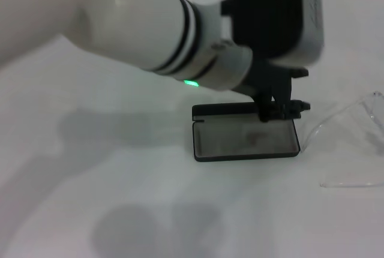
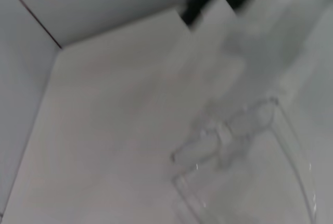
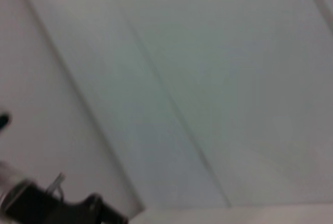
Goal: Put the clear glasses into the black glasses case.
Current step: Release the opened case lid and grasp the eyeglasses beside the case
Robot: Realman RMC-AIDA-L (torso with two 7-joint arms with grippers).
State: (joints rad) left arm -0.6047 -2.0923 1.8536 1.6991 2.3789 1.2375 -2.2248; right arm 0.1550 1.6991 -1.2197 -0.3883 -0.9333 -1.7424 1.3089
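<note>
**Left gripper over the open case, glasses not yet taken**

Jaws of the left gripper [image 1: 277, 109]: dark fingers low over the far right edge of the black glasses case [image 1: 246, 139]; part open. Case lying open on the white surface [image 1: 120, 198], grey lining up, hinged lid at the far side. Clear glasses [image 1: 354, 132] resting on the surface just right of the case, apart from it, one thin arm stretched toward the near side. Right gripper out of sight. For a sound grasp: approach from above at the bridge, pinch gently, lift level, avoid nudging the case.
</note>
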